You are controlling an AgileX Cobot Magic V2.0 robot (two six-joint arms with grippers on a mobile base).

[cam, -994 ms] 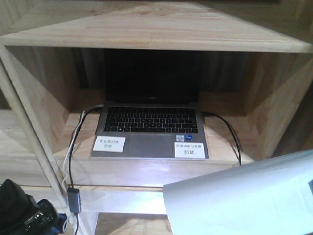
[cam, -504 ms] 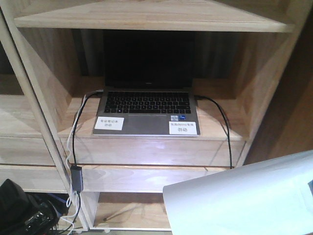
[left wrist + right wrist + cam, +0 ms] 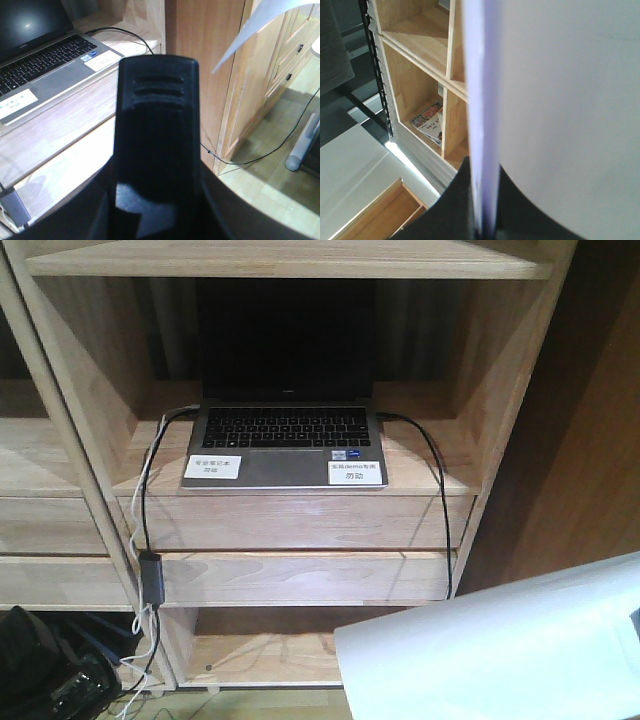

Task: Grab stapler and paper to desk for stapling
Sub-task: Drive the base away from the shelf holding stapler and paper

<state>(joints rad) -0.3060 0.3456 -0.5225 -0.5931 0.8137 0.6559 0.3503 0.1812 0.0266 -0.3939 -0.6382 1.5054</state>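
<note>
The black stapler [image 3: 157,110] fills the middle of the left wrist view, ribbed end up, with my left gripper [image 3: 157,212] shut on its lower part. Dark fingers [image 3: 82,217] flank it on both sides. The white paper [image 3: 500,650] hangs at the lower right of the front view. In the right wrist view the paper [image 3: 560,100] stands edge-on, and my right gripper [image 3: 482,222] is shut on its bottom edge. A corner of the paper [image 3: 260,25] shows top right in the left wrist view. My left arm [image 3: 45,675] is a dark mass at lower left. The desk is out of view.
A wooden shelf unit [image 3: 300,520] faces me, holding an open laptop [image 3: 285,445] with two white labels. Black and white cables run down to an adapter [image 3: 150,575]. A dark wooden panel [image 3: 560,420] stands to the right. Magazines [image 3: 430,120] lie in a side shelf.
The shelf unit and laptop have shrunk and moved up in the front view, with lower shelves now showing, as the view backs away. The paper keeps its place at lower right.
</note>
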